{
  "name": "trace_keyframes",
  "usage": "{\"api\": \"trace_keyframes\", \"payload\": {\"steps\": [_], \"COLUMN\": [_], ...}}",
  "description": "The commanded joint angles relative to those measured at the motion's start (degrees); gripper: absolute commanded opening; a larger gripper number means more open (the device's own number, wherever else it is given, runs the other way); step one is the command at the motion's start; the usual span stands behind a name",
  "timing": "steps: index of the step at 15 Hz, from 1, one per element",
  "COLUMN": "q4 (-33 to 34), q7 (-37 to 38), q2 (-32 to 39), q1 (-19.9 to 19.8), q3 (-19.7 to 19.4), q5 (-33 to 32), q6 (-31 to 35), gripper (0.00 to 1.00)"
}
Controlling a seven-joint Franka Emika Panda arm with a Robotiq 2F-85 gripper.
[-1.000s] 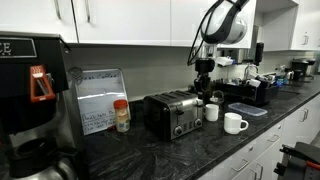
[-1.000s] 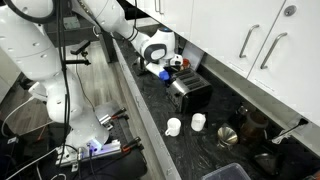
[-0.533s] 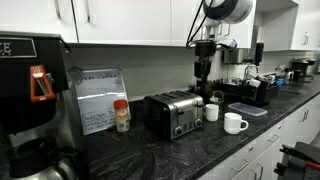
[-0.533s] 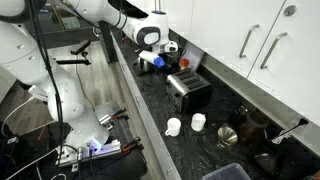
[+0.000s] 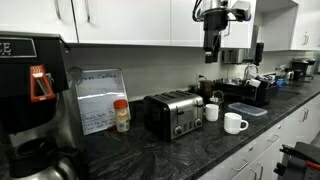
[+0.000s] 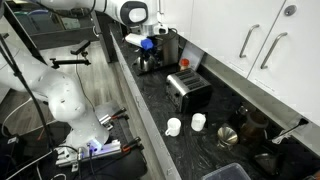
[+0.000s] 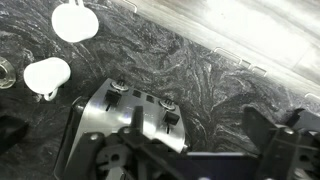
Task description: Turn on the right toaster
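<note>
The right toaster [image 5: 174, 113] stands mid-counter, boxy, with dark sides and a shiny silver front; it also shows in the other exterior view [image 6: 188, 91]. In the wrist view its silver front [image 7: 118, 118] lies below me, with two black levers and knobs along it. My gripper [image 5: 211, 54] hangs high above the counter, up and to the right of the toaster, apart from it. It also shows near the cabinets [image 6: 160, 32]. In the wrist view the gripper [image 7: 198, 127] is open, with only counter and the toaster's edge between its dark fingers [image 7: 260, 130].
Two white mugs [image 5: 212, 111] [image 5: 235, 122] stand right of the toaster. A low black dish rack [image 5: 245, 92] sits behind them. A spice jar [image 5: 121, 115], a sign holder [image 5: 100, 98] and a coffee machine [image 5: 30, 100] are to the left. Cabinets hang above.
My gripper has risen from lower above the counter behind the toaster to high above it, and its jaws have opened wide.
</note>
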Motion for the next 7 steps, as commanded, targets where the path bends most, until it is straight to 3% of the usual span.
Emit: {"api": "trace_keyframes", "payload": {"steps": [1,2,3,7], "q4": [1.1,1.7,0.7,0.7], "q7": [2.7,4.4,2.3,2.7], "q2": [-4.6,-5.4,-4.0,-5.0], "q1": [0.6,0.5,0.9,1.0], "q3": [0.6,0.9,0.0,0.1], "q5": [-0.9,-0.8,-0.4,-0.4], "q6": [-6.9,-9.0,-5.5,-6.0], "gripper": [1.00,1.00,1.00,1.00]}}
